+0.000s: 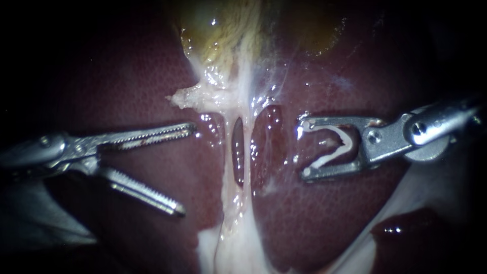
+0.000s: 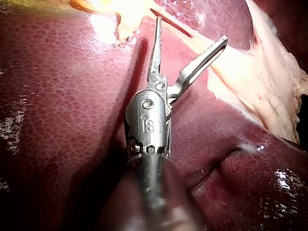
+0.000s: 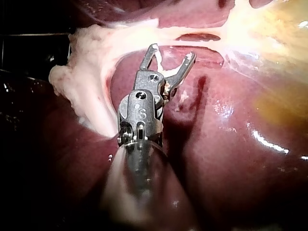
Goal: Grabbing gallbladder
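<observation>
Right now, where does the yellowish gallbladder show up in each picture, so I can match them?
Endoscope view: gallbladder at the top middle.
Left wrist view: only a yellow sliver of gallbladder, far ahead of the left tool.
Right wrist view: gallbladder ahead of and beside the right tool, which holds a white clip.
Shared landmark: the pale strands running from it across the dark red liver.

backdrop: dark red liver fills frame
edges: black at left, upper right
light: brightest centre, wet glints
</observation>
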Action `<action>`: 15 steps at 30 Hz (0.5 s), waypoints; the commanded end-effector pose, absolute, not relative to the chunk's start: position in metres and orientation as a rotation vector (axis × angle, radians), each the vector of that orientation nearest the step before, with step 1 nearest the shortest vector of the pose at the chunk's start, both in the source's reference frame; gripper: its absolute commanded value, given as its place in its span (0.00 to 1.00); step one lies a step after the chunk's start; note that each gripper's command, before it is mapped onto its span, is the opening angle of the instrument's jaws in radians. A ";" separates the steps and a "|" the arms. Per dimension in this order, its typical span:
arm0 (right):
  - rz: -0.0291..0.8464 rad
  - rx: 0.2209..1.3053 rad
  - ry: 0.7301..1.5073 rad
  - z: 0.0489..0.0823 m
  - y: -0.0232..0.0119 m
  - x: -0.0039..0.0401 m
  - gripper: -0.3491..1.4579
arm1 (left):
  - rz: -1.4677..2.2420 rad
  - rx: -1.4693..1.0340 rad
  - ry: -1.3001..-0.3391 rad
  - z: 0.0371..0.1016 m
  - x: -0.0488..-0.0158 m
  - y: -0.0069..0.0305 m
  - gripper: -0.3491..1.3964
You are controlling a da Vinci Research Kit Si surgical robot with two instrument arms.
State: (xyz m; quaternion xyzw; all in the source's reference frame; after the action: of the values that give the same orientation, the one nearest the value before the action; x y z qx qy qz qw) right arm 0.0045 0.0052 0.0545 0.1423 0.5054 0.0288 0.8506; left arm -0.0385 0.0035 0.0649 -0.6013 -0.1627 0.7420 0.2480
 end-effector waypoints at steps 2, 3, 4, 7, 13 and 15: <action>0.061 0.300 1.065 0.0545 0.0052 0.0046 0.47 | 2.017 -1.627 -0.419 0.0647 -0.0384 0.0040 0.84; 0.061 0.300 1.065 0.0545 0.0052 0.0046 0.47 | 2.013 -1.616 -0.403 0.0647 -0.0383 0.0045 0.84; 0.060 0.300 1.065 0.0545 0.0052 0.0046 0.47 | 2.010 -1.608 -0.392 0.0647 -0.0382 0.0049 0.84; 0.060 0.300 1.065 0.0545 0.0051 0.0046 0.47 | 1.998 -1.584 -0.363 0.0647 -0.0378 0.0068 0.84; 0.060 0.300 1.065 0.0545 0.0051 0.0046 0.47 | 1.971 -1.532 -0.310 0.0660 -0.0369 0.0098 0.82; 0.060 0.300 1.065 0.0545 0.0051 0.0046 0.47 | 1.967 -1.520 -0.306 0.0668 -0.0367 0.0103 0.82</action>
State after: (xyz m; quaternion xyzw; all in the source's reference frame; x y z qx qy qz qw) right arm 0.0046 0.0051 0.0545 0.1424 0.5056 0.0287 0.8505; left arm -0.0366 0.0107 0.0672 -0.5747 -0.1133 0.7465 0.3157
